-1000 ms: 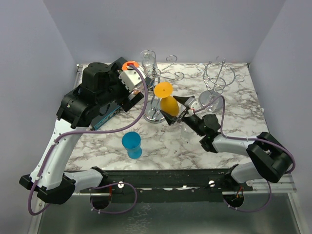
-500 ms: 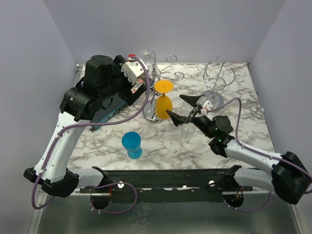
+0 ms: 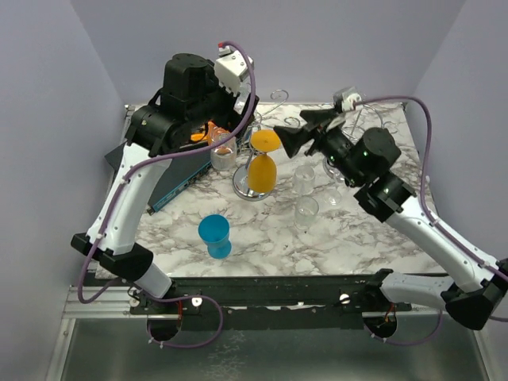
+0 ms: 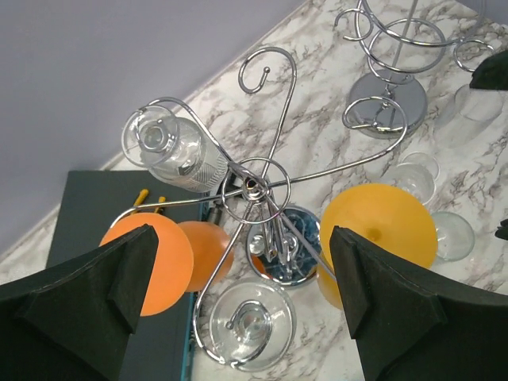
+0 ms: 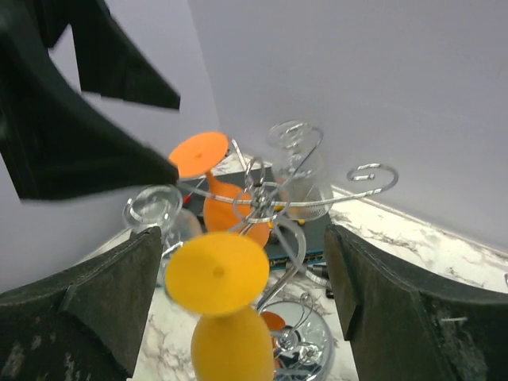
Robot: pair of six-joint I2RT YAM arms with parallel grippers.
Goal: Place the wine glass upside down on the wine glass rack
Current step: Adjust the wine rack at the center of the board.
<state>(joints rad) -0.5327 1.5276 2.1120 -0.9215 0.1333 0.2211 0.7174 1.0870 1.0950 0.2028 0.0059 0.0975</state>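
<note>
The chrome wine glass rack [image 3: 252, 189] stands mid-table. A yellow wine glass [image 3: 263, 168] hangs upside down from one of its arms, foot up. It shows in the left wrist view [image 4: 379, 234] and, blurred, in the right wrist view [image 5: 218, 274]. An orange glass [image 4: 155, 258] and two clear glasses [image 4: 246, 321] [image 4: 171, 147] also hang there. My left gripper [image 3: 225, 127] is open and empty, high above the rack [image 4: 255, 184]. My right gripper [image 3: 292, 131] is open and empty, raised to the right of the rack [image 5: 258, 198].
A second chrome rack [image 4: 389, 87] stands at the back right, partly hidden by my right arm. Three clear glasses [image 3: 305, 213] stand on the marble right of the rack. A blue cup [image 3: 214, 236] is near the front. A dark flat box [image 3: 171, 186] lies at the left.
My right gripper rose up and back. My left arm rose and swung over the rack.
</note>
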